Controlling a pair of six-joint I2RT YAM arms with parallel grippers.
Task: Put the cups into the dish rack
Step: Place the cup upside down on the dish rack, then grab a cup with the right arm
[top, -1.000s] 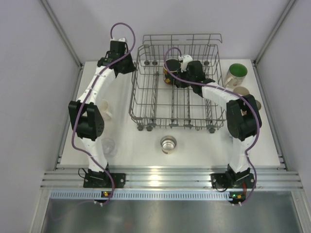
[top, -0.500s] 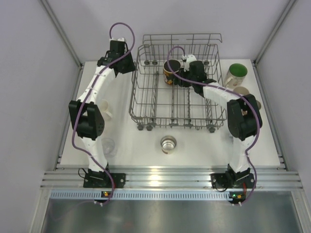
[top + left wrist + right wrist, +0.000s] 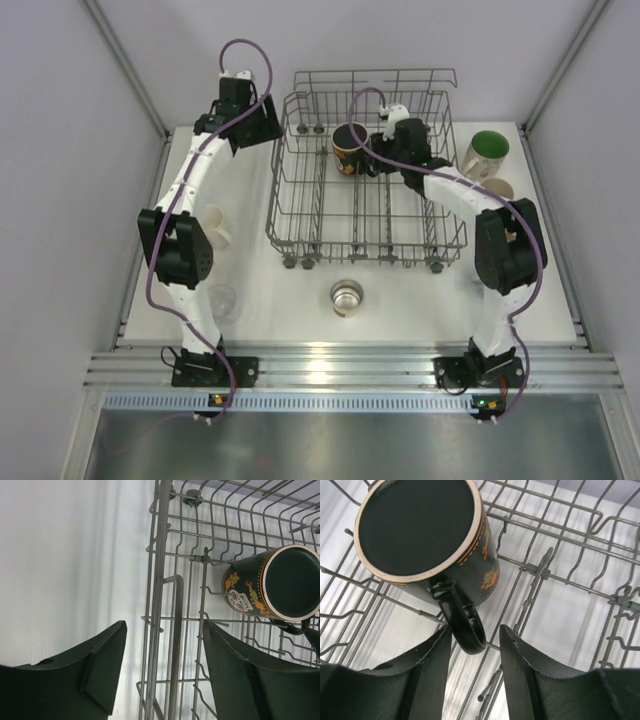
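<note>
Left end effector (image 3: pixel 164 630) and right end effector (image 3: pixel 475 630) gape; one black mug (image 3: pixel 420 525) in dish rack (image 3: pixel 278 200).

Robot lab test cell, not a kitchen.
Plain pale panel walls (image 3: pixel 60 150) box in a white table (image 3: pixel 400 310). Aluminium extrusion posts (image 3: pixel 125 70) run up the upper left and upper right of the frame. Two white arms, left arm (image 3: pixel 190 180) and right arm (image 3: pixel 455 195), are bolted to a slotted aluminium rail (image 3: pixel 340 365) along the bottom. Only household items: a wire dish rack (image 3: pixel 300 200) and some cups, e.g. a steel cup (image 3: pixel 346 296).
</note>
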